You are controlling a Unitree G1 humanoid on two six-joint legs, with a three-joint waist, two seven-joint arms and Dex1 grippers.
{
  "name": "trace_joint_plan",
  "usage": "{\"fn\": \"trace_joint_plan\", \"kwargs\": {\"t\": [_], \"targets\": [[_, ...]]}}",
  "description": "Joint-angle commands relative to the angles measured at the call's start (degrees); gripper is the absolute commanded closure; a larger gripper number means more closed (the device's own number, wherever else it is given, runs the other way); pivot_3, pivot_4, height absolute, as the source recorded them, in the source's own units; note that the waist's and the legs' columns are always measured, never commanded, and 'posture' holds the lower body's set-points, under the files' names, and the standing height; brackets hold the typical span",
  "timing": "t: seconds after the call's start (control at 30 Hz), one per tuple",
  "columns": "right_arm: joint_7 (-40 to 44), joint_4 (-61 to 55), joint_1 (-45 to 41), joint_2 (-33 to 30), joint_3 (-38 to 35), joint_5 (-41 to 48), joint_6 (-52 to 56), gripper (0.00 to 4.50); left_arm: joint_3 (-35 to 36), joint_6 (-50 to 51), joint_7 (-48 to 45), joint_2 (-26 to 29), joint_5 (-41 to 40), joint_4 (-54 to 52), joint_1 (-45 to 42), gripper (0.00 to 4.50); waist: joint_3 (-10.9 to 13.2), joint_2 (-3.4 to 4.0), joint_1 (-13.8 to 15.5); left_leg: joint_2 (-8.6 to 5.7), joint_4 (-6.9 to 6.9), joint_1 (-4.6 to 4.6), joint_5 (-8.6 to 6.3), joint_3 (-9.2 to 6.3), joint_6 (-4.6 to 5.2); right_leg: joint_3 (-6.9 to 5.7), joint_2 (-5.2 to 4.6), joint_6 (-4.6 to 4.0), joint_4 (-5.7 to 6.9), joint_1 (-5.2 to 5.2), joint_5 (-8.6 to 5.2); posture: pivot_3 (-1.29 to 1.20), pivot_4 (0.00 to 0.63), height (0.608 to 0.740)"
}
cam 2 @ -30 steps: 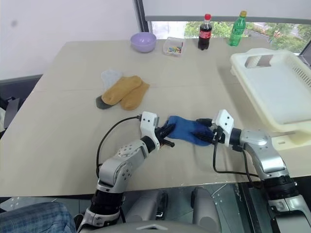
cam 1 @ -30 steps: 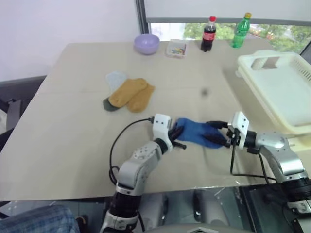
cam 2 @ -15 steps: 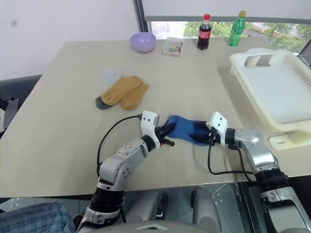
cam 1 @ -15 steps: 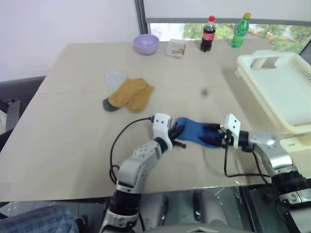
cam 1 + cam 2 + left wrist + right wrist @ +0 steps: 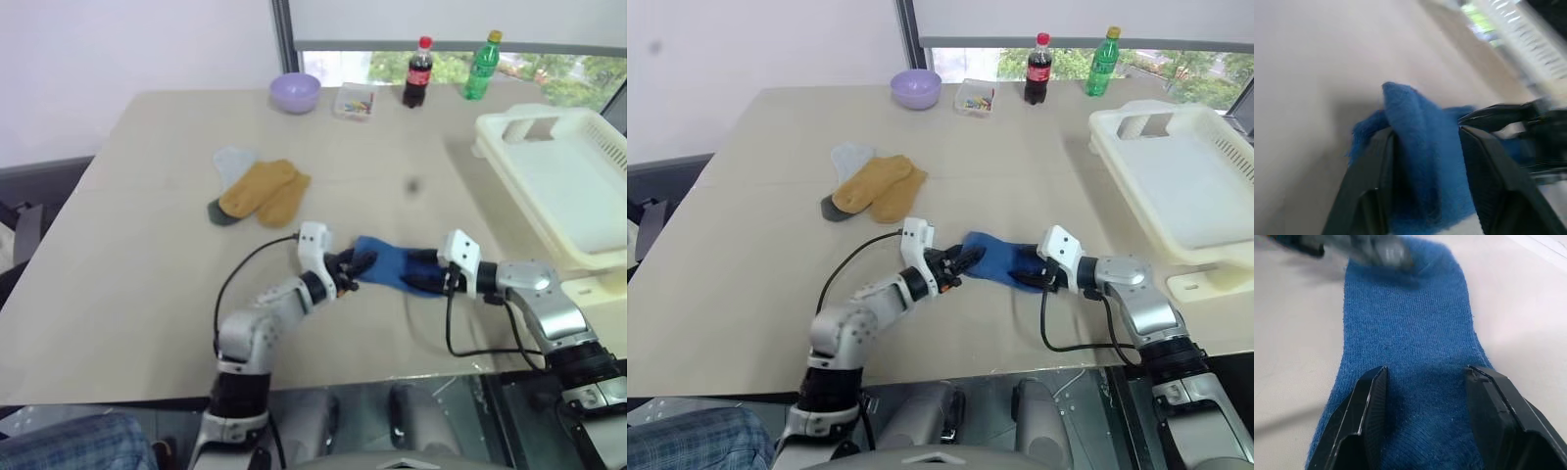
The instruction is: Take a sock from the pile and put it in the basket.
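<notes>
Your left wrist view shows the left gripper with fingers parted around a fold of the sock; the head view shows them at the sock's end. The right gripper straddles the other end; grip unclear.

You've got the beige table under both grippers, running on well beyond them to the window. Far ahead of the left gripper, at the table's back edge, sits a lilac bowl. Just beside it, further toward the right gripper's side, you can see a small clear box of coloured bits. Straight on from there stand a cola bottle and a green bottle, close together, well apart from either gripper.
</notes>
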Motion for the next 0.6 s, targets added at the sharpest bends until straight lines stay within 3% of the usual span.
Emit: {"fn": "trace_joint_plan", "kwargs": {"t": [0.03,0.33,0.6], "targets": [[-0.8,1.2,1.5,-0.4,1.2,-2.5,1.4,1.98,2.9,1.0,-2.4,2.2,-2.4,5.2,-3.3,2.29,0.0,0.00,0.0,0.00,0.00,0.00,0.00,0.00,0.00,0.00,0.00,0.00,-0.01,0.00,0.00,0.00,0.150,0.732],[-2.0,0.0,2.3,0.3,1.4,-3.0,1.8,1.98,-8.5,-1.7,-9.4,7.4,5.9,17.1,-6.9,2.29,-0.3,-0.06,0.1,-0.03,-0.01,0.15,-0.05,-0.01,-0.13,0.02,-0.02,0.00,-0.03,0.17,0.00,0.00,0.150,0.732],[-3.0,-0.4,2.6,0.9,1.5,-3.4,1.8,1.98,-14.6,9.0,-21.4,10.2,1.9,18.7,-8.3,2.29,-0.7,0.08,0.0,-0.02,-0.09,0.44,-0.16,-0.13,-0.27,-0.12,-0.03,0.00,-0.18,0.54,-0.03,0.00,0.150,0.732]]}}
